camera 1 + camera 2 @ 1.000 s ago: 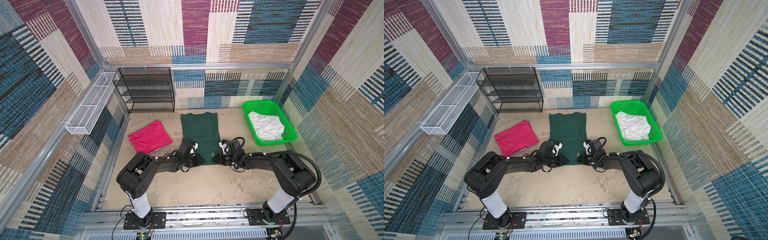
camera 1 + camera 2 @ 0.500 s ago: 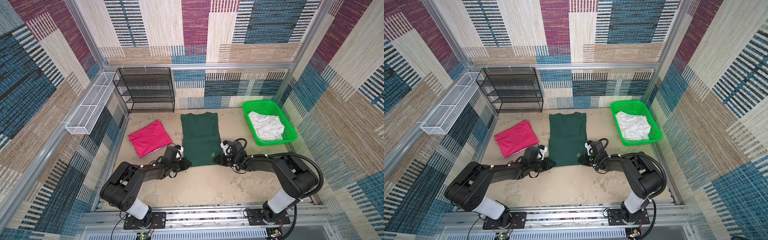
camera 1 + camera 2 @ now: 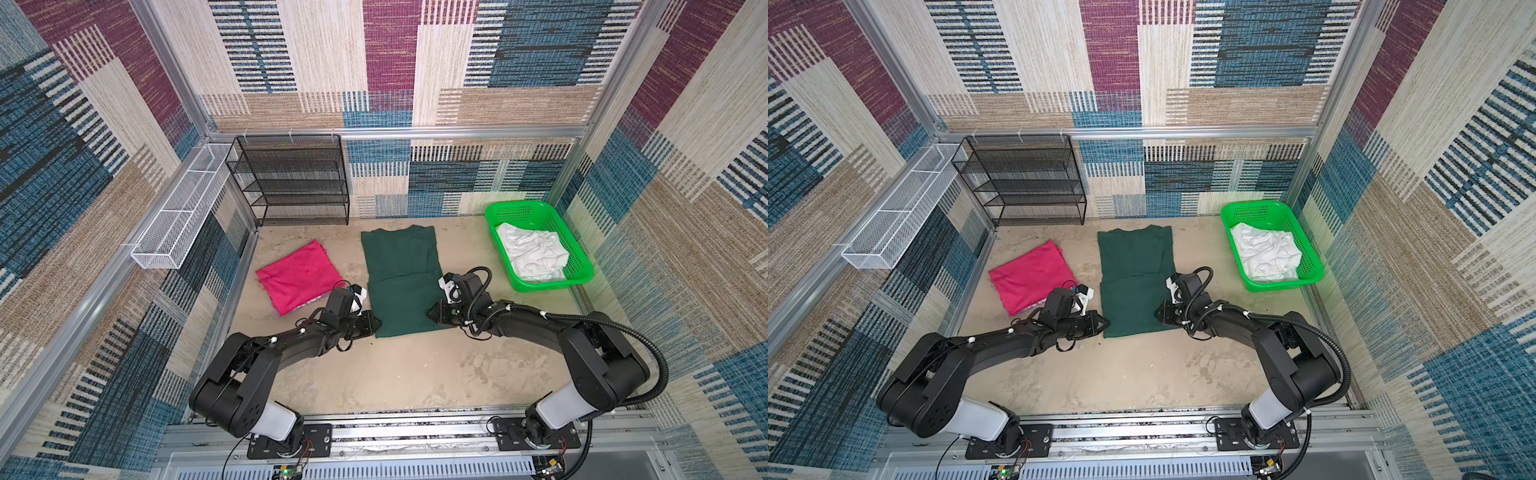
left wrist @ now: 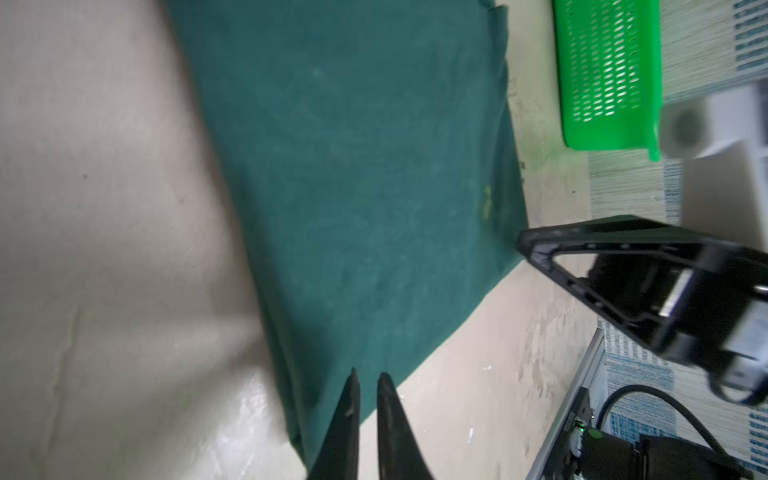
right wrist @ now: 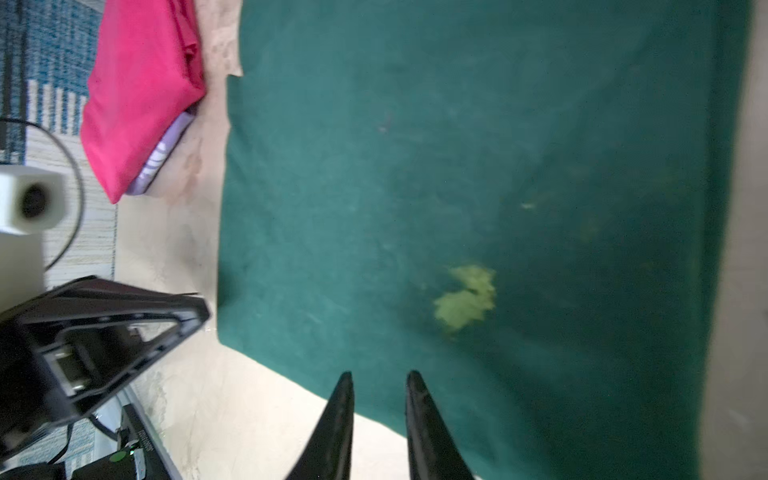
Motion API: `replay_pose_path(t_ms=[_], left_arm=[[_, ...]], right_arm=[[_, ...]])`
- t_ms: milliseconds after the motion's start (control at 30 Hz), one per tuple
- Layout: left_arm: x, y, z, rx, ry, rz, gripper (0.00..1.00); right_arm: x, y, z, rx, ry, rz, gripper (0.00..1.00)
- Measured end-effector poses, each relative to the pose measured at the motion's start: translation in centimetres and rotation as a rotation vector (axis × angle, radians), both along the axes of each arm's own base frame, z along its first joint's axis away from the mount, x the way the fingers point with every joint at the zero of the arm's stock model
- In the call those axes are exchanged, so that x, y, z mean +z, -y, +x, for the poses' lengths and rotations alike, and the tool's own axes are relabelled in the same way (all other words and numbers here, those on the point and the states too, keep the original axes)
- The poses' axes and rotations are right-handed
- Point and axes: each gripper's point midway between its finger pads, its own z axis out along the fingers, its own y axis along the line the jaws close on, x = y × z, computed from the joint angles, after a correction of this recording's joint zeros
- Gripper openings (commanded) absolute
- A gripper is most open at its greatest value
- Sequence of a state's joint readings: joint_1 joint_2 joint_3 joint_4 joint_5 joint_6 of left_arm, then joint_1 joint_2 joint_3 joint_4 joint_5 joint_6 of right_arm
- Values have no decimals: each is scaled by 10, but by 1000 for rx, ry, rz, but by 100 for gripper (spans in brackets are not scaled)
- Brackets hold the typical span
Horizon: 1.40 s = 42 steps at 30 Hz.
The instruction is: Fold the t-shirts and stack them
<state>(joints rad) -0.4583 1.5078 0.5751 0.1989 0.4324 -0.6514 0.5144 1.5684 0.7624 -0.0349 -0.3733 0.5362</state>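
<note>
worktop [image 3: 407,374]: sandy beige and bare on the near side of both grippers.
left gripper [image 4: 369,376]: jaws almost closed, only a thin slit between the tips. They sat low at the near left corner of the dark green t-shirt [image 3: 401,282], and no cloth showed pinched between them.
right gripper [image 5: 380,374]: jaws partly apart with nothing between them, the tips over the shirt's near edge at its right corner.
dark green t-shirt: lay flat between the two sets of jaws, folded into a long strip running away from them. It had a pale yellowish stain [image 5: 467,297] just beyond the right jaws.
pink t-shirt [image 3: 297,276]: folded, beyond the left jaws and to their outer side, apart from the green one. A lilac layer [image 5: 160,158] showed under it.
green plastic basket [image 3: 579,274]: beyond the right jaws and well apart from them, holding crumpled white cloth [image 3: 532,255].
black mesh rack [image 3: 291,178]: farthest from the jaws, against the back wall.
</note>
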Motion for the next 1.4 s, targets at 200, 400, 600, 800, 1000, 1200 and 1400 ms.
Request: replay_pose_path(t_ms=[200, 400, 600, 800, 1000, 1200, 1400], left_arm=[[-22, -4, -13, -7, -65, 23, 12], [-23, -6, -16, -8, -68, 24, 12], [-24, -6, -17, -7, -70, 26, 12], [-24, -10, -19, -3, -71, 44, 12], [-16, -21, -30, -7, -73, 95, 27], [7, -27, -31, -2, -40, 117, 38], [0, -36, -39, 0, -81, 176, 40]], right_arm=[[-6, -30, -20, 101, -45, 39, 25], [-34, -27, -34, 104, -123, 14, 25], [-39, -24, -40, 107, -128, 22, 25], [-26, -14, -46, 89, -115, 5, 29], [-3, 7, -38, 19, -60, -22, 35], [-22, 48, -33, -87, -95, -91, 40], [-34, 58, -36, -100, -116, -113, 40]])
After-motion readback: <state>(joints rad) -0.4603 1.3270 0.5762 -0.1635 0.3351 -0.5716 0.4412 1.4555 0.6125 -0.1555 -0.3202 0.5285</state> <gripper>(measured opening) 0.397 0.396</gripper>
